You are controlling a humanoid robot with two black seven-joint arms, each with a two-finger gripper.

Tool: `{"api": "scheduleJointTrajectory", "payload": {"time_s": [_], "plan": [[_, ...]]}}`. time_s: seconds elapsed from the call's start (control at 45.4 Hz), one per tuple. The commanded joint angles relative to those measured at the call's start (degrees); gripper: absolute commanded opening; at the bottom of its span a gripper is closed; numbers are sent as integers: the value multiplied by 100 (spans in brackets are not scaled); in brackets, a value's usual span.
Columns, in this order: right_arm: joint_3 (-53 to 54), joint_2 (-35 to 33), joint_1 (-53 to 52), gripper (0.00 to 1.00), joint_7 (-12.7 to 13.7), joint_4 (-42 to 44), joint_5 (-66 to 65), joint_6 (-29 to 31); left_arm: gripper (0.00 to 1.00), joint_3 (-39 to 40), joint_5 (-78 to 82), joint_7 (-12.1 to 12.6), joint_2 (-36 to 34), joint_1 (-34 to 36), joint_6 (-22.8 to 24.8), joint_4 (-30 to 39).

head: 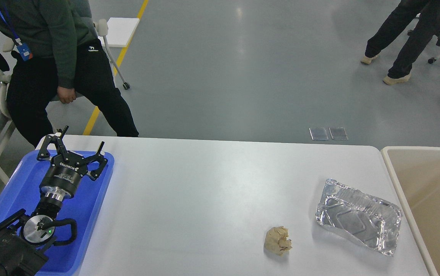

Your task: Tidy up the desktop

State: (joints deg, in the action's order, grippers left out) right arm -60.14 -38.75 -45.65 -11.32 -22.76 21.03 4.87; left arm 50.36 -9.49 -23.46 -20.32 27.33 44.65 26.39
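Note:
The desktop (204, 191) is a large white tabletop with rounded corners. A crumpled beige paper ball (278, 240) lies on it at the front right. A dented foil tray (359, 215) lies to the right of the ball, near the table's right edge. My left gripper (83, 138) is open and empty, held above the far end of the blue tray (17, 188) at the left. The right arm and its gripper are out of view.
A beige bin with a cream rim (396, 180) stands against the table's right edge. A person in dark clothes (57, 69) sits just behind the far left corner. Chairs stand at the far left, and other people's legs show at the far right.

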Motion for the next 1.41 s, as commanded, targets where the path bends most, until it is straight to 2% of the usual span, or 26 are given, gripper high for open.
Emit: {"api": "scheduleJointTrajectory", "payload": {"time_s": [0.0, 0.066, 0.132, 0.154, 0.176, 0.198, 0.374, 0.528, 0.616, 0.748, 0.881, 1.123, 1.387], "plan": [[99, 105, 100, 36, -2, 17, -46, -65, 99, 0, 0, -1, 2, 0, 0, 6], [99, 96, 82, 43, -2, 8, -195, -65, 99, 0, 0, -1, 2, 0, 0, 6], [99, 96, 65, 60, -2, 0, -441, -65, 99, 0, 0, -1, 2, 0, 0, 6], [99, 79, 47, 71, -2, 8, -529, -74, 99, 0, 0, -1, 2, 0, 0, -2], [117, 52, 38, 89, -10, 8, -608, -91, 99, 0, 0, -1, 2, 0, 0, -2], [143, 43, 29, 100, -10, 17, -687, -100, 99, 0, 0, -1, 2, 0, 0, -2], [687, -53, -102, 100, -10, -62, -1206, -38, 99, 0, 0, -1, 2, 0, 0, 6], [917, -510, -488, 100, -10, -571, -1601, -12, 99, 0, 0, 8, 2, 0, 0, -2], [899, -861, -962, 100, -10, -1168, -2057, 23, 99, 0, 0, 8, 2, 0, 0, 6], [864, -1652, -1982, 100, -10, -2574, -3042, 23, 99, 0, 0, 8, 2, 0, 0, 6], [663, -2074, -2869, 100, -10, -3041, -3737, 23, 99, 0, 0, 8, 2, 9, 0, 6], [-453, -1943, -4039, 100, -10, -2989, -3825, 32, 99, 0, 0, 8, 2, 0, 0, 6], [-1254, -942, -5313, 100, -10, -3006, -3808, 445, 99, 0, 0, 8, 2, 9, 0, 6]]}}
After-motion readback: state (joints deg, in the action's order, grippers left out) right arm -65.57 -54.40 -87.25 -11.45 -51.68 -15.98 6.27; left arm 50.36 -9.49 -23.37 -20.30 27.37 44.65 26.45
